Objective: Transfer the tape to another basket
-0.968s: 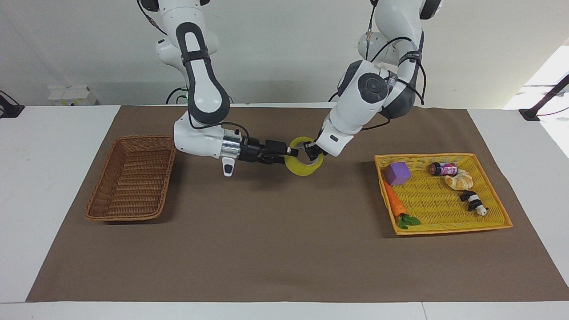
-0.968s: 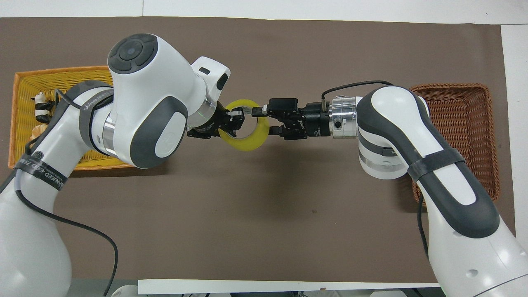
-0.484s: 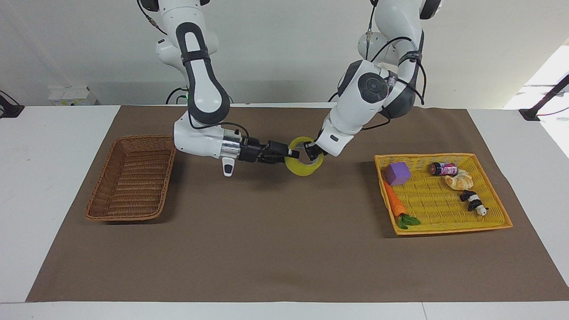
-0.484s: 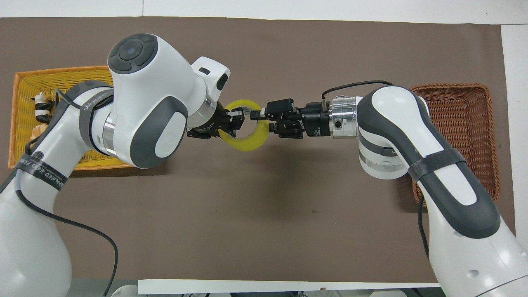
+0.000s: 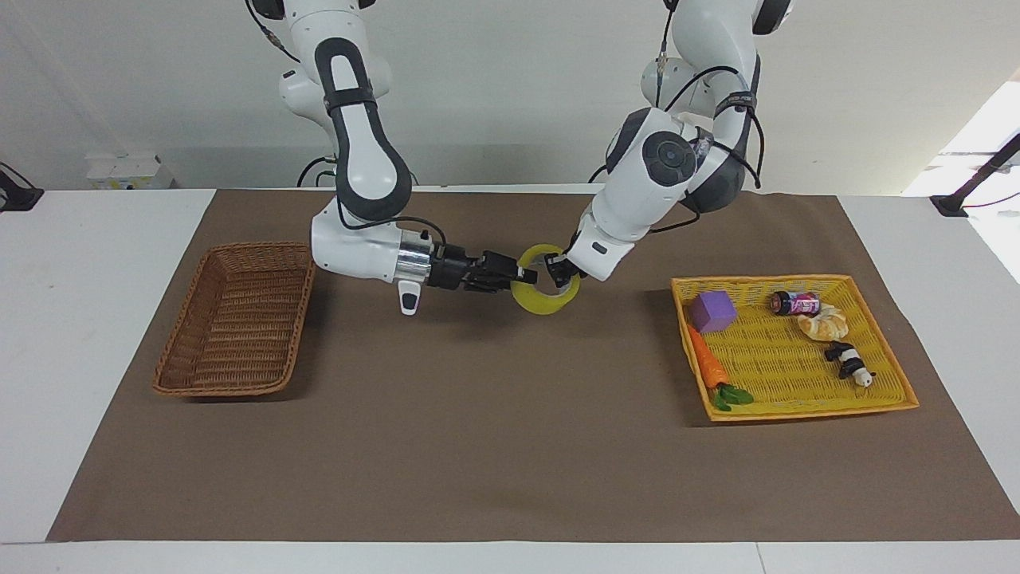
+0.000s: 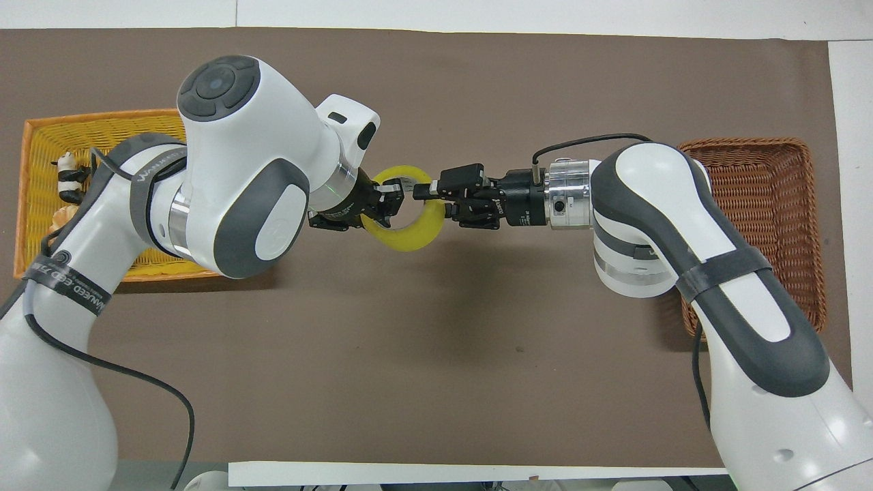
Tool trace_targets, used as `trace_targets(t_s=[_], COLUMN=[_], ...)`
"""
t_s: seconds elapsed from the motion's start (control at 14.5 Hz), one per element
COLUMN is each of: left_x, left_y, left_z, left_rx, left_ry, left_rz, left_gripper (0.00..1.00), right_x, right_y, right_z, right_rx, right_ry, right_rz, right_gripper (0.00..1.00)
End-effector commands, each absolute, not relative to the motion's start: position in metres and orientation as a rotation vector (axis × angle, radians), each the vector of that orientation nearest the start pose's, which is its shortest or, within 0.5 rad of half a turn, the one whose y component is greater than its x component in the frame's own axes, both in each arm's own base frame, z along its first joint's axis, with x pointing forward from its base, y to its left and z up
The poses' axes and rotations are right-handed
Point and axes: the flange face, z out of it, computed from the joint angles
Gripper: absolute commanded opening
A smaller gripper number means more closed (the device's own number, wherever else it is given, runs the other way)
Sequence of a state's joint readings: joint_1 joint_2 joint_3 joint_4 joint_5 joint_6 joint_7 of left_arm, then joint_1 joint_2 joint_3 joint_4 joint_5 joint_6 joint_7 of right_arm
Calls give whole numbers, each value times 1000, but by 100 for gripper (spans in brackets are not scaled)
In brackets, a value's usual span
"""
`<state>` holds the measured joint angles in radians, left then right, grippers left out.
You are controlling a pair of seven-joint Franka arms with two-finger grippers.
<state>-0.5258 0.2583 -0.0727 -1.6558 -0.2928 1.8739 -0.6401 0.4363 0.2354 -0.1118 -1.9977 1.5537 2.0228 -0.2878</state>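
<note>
We are holding the tape (image 5: 545, 292) up over the middle of the mat, out of the yellow tray (image 5: 884, 402), with both grippers pinching the ring: the left gripper (image 5: 558, 269) on one side, the right gripper (image 5: 527, 276) clamped on the other. We are judging this as mid-handover; the left is yet to let go, and the basket (image 5: 233, 320), lying back past the right gripper's wrist, is sitting empty
</note>
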Motion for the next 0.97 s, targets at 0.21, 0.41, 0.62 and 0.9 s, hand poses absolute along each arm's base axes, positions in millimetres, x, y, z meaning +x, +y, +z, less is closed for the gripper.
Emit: trace_targets(t_s=[0.21, 0.41, 0.62, 0.9], left_x=[509, 514, 525, 561], left_y=[-370, -344, -280, -132], left_z=[479, 513, 563, 565], left_rx=[-3335, -3335, -3327, -3257], left_ry=[-304, -341, -428, -492], left_rz=[328, 319, 324, 263], left_gripper=[79, 100, 100, 100], right_x=[551, 551, 556, 584], right_y=[248, 248, 237, 138], right_z=[376, 376, 381, 392], right_rx=[-1837, -1835, -1847, -1968], right_ry=[349, 350, 333, 226], right_rz=[199, 199, 191, 175], right_gripper=[0, 0, 0, 0])
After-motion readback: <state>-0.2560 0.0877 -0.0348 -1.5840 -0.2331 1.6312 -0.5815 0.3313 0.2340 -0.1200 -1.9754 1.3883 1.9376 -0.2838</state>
